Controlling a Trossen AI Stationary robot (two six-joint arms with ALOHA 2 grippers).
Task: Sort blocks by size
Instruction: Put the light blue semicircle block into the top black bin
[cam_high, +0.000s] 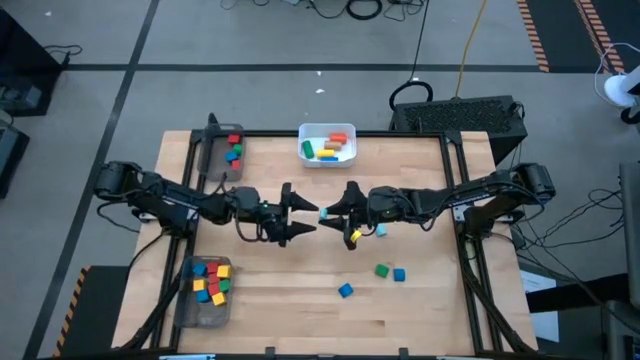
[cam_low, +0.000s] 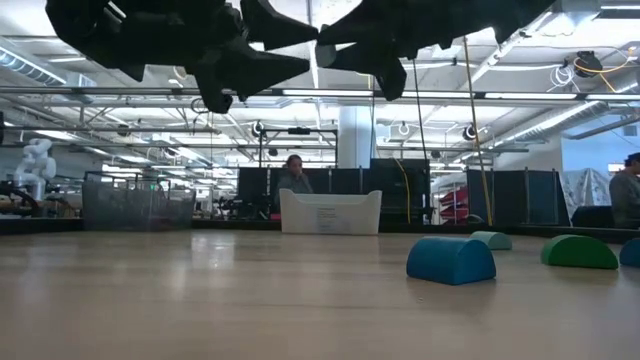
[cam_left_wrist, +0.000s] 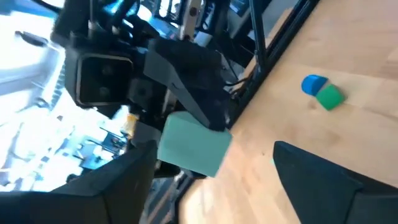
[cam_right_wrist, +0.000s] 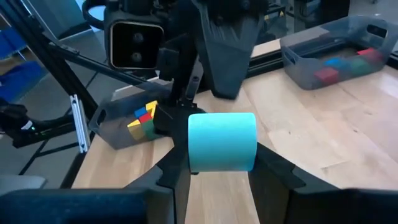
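At table centre | right gripper (cam_high: 338, 212) clamps light-blue block (cam_right_wrist: 222, 141), raised for handover | left gripper (cam_high: 303, 214), at its 9 o'clock, gapes to receive.

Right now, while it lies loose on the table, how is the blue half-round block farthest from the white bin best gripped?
Come straight down on the blue half-round block. It lies flat side down with its rounded top up, so close on its two flat D-shaped ends. Fingers would probably slip on the curve.
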